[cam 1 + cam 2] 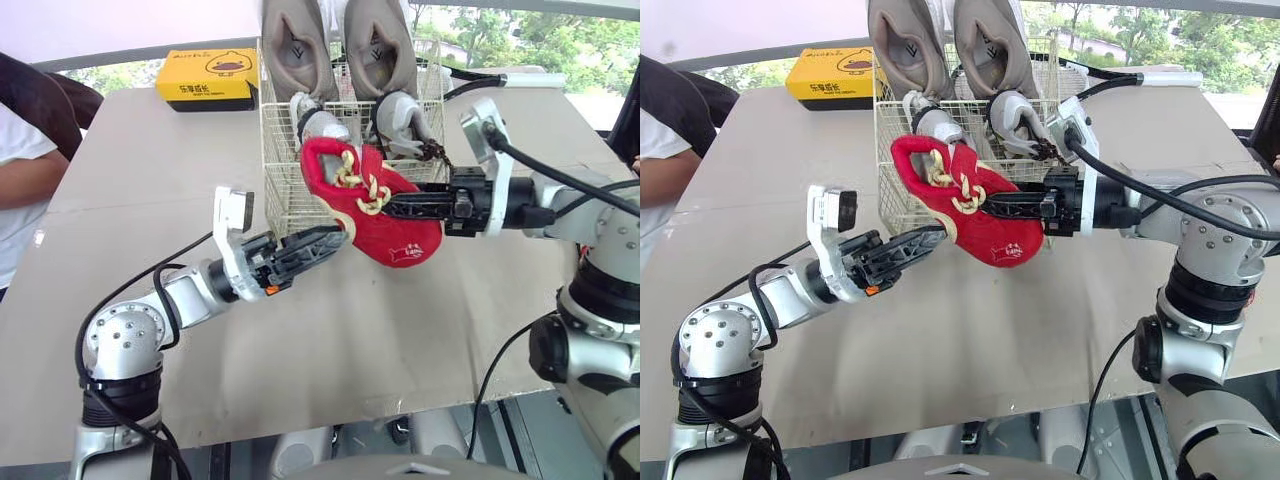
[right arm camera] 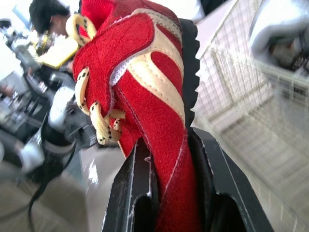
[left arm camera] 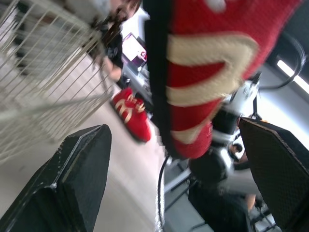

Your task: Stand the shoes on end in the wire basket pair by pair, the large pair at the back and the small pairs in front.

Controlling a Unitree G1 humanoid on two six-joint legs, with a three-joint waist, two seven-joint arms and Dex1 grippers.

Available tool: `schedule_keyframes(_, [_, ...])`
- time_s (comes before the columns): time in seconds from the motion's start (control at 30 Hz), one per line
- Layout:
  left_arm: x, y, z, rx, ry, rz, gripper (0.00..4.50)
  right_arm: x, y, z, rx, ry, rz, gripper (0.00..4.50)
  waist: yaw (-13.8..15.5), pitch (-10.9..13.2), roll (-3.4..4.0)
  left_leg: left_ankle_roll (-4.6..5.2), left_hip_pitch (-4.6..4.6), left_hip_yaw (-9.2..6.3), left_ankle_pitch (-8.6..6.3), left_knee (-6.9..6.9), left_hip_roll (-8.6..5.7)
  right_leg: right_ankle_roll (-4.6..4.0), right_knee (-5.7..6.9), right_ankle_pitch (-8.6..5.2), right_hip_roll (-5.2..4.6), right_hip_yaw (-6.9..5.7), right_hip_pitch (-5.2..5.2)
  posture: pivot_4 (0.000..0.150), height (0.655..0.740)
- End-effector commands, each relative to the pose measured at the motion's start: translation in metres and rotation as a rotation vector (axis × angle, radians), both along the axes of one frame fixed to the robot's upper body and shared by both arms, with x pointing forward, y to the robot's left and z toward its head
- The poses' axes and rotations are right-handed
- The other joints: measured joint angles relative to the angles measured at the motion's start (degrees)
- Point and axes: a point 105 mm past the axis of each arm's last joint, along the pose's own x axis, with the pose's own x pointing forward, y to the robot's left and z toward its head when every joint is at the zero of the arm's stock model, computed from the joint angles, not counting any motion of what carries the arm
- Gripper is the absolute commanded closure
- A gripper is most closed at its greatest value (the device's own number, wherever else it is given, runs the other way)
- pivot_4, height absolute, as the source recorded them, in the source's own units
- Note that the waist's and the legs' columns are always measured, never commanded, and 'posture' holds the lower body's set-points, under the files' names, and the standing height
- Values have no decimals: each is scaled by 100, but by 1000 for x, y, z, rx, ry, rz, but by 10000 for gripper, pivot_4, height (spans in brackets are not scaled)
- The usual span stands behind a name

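Red shoe (image 1: 385, 215) up in the air, clear of the tabletop (image 1: 400, 330), just in front of the wire basket (image 1: 290, 170)! The right hand (image 1: 392, 208) is clenched on it from the side. The right wrist view shows one finger flat against the black sole and the other on the red upper beside the cream laces. The shoe hangs tilted, collar high and toward the basket, toe low and toward the robot.

The left hand (image 1: 328, 246) reaches in from below with its fingers spread wide and grasping nothing. Its tips are right at the shoe's heel end, and whether they touch I cannot tell.

Inside the basket, the large grey pair (image 1: 298, 45) stands on end at the back, rising well above the rim. The small grey pair (image 1: 318, 125) stands just in front of it. A second red shoe (image 3: 129, 111) lies on the tabletop to the right of the basket, seen from the left wrist. A yellow box (image 1: 208, 78) sits at the far edge, and a person (image 1: 20, 170) is at the left side.
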Motion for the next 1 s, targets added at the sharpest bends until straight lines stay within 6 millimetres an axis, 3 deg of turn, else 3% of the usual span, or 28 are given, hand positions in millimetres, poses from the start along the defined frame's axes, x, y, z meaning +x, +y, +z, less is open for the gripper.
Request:
schedule_keyframes(0.03, [2,-9,14,-53,-22,-12,0,-4,2,0,14,-41,-55,43138,3,0,0,0,5,3,1,1,0,-2,0,1,2,2,5,1500,7400])
schedule_keyframes(0.07, [4,-9,14,-53,-23,-9,0,-4,2,-2,12,-41,-66,43139,-3,0,0,-1,7,6,2,1,0,-3,1,2,4,4,6,1500,7400])
schedule_keyframes(0.3, [19,-6,26,-62,-68,8,28221,-4,1,-6,48,-58,-147,43149,-101,0,0,-1,14,15,2,0,3,-3,9,2,36,10,5,1500,7400])
schedule_keyframes(0.33, [20,-5,28,-55,-79,13,32246,-3,0,-5,55,-74,-164,33010,-102,-1,0,-1,14,16,2,0,3,-3,9,2,37,10,6,1500,7400])
schedule_keyframes(0.4, [24,0,36,-30,-162,46,39546,-8,0,4,98,-149,-169,24760,-109,0,0,-1,16,20,2,0,3,-3,9,2,40,8,6,1500,7400])
schedule_keyframes(0.57, [38,26,68,152,-487,164,40150,-36,-13,15,102,-456,-192,349,-103,0,0,-1,14,25,2,-1,5,-2,3,1,49,2,4,1500,7400])
schedule_keyframes(0.73, [56,50,79,437,-862,239,40150,-59,-34,-4,12,-577,-192,0,-101,1,0,5,65,46,-1,-22,10,0,-24,-1,59,10,52,1500,7400])
schedule_keyframes(0.8, [65,55,79,473,-926,264,40150,-65,-40,-11,-6,-583,-200,0,-86,1,-2,34,116,53,-18,-63,14,2,-65,-5,58,13,107,1500,7400])
schedule_keyframes(1.0, [78,59,58,603,-1029,227,40150,-70,-51,-25,-88,-582,-238,0,-92,3,-5,16,108,51,-6,-68,23,3,-94,-2,45,13,106,1500,7400])
